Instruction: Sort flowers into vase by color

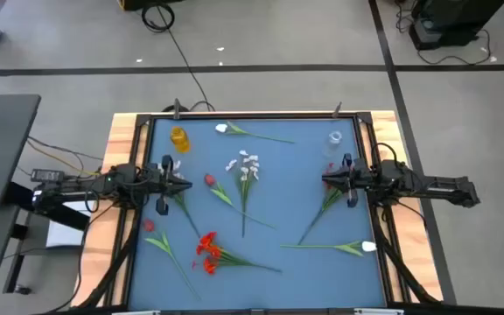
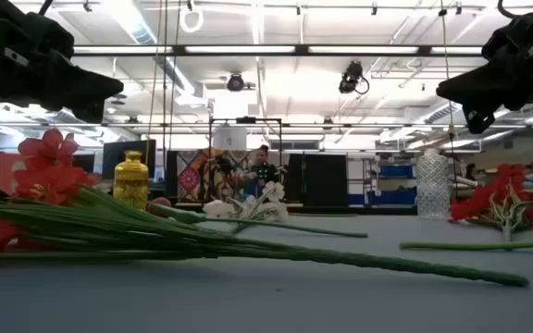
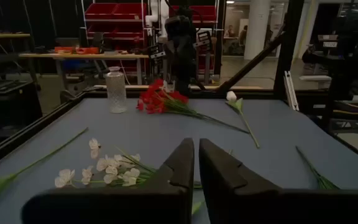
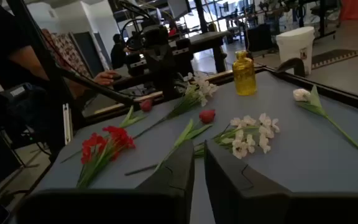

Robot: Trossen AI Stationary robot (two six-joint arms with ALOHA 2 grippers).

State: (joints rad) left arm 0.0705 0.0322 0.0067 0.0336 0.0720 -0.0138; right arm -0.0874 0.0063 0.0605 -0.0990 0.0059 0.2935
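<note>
While both grippers, left (image 1: 185,181) and right (image 1: 325,179), hang shut and empty above the table (image 1: 304,210), we have not begun: the flowers (image 1: 245,171) lie scattered. Next we open over one stem, near the yellow vase (image 1: 178,138) or the clear vase (image 1: 334,141).

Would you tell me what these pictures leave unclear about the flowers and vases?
- High view: the bloom by the right gripper is hidden under the arm.
- High view: the clear vase is too small to see inside.
- Low view: green stems cover the yellow vase's base.
</note>
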